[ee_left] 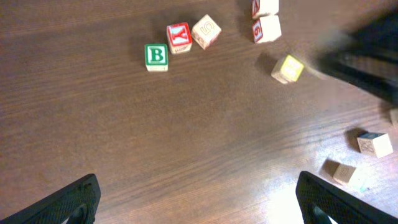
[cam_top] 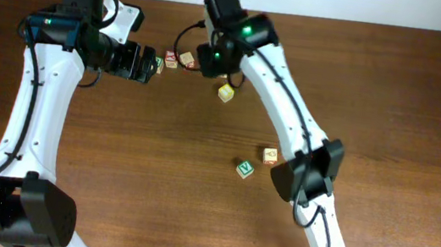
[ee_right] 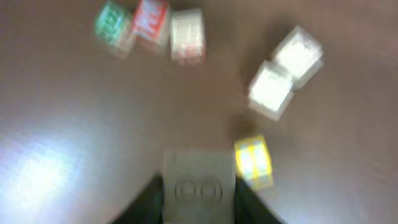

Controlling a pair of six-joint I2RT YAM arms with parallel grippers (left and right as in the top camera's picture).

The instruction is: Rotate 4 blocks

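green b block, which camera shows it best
Left wrist view: the green B block sits sharp and unobstructed, its letter readable, beside a red-faced block. The right wrist view shows it only as a green blur at top left. Overhead it is a tiny speck, letter unreadable.

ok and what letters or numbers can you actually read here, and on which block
"B": white on the green face of the end cube in a row of three.
"V": likely, on the lone green-faced cube; small.
Red-faced cube: a white letter, not clear enough to read.
Cream cube beside it: a red mark, like an "S" or "5".
Most other cubes, and everything in the right wrist view: marks too small or blurred.
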